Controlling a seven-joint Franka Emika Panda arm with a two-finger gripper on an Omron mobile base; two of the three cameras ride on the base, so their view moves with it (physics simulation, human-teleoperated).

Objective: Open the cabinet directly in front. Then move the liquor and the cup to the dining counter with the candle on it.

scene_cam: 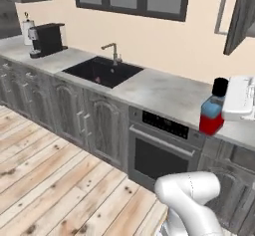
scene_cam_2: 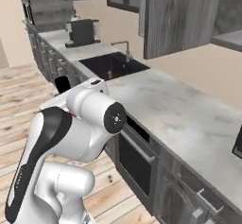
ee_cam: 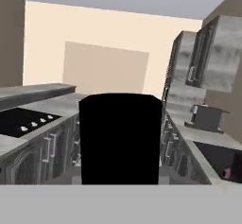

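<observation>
Claw (scene_cam: 233,104) is clenched on the liquor (scene_cam: 211,114). The white hand sits against the bottle's right side in the left base view, with the black cap sticking up just beside it. Fingertips themselves are hidden, so the grip is read from the bottle's pose.

- Bottle is upright, blue top over red label. From the left base view it sits in front of the sink-side counter (scene_cam: 164,93), above the oven (scene_cam: 159,153).
- Right base view: black cap (scene_cam_2: 62,83) pokes out left of the arm's big joint, with wooden floor (scene_cam_2: 19,95) behind it. So the bottle is off the counter, in the air.
- Hand view: the cap is a black block dead centre, right up against the camera.
- Cabinet (scene_cam_2: 182,17) is open. The wood-grain door swings out over the counter in the right base view; from the left base view it shows edge-on at the upper right.
- Dining counter (ee_cam: 52,106) is on the left of the hand view, marble top with the black cooktop (ee_cam: 21,121) set in it, well apart from the bottle across the aisle.
- Sink (scene_cam: 102,70) with faucet (scene_cam: 113,53) is left of the oven, and the coffee machine (scene_cam: 47,38) is further left on the same counter.
</observation>
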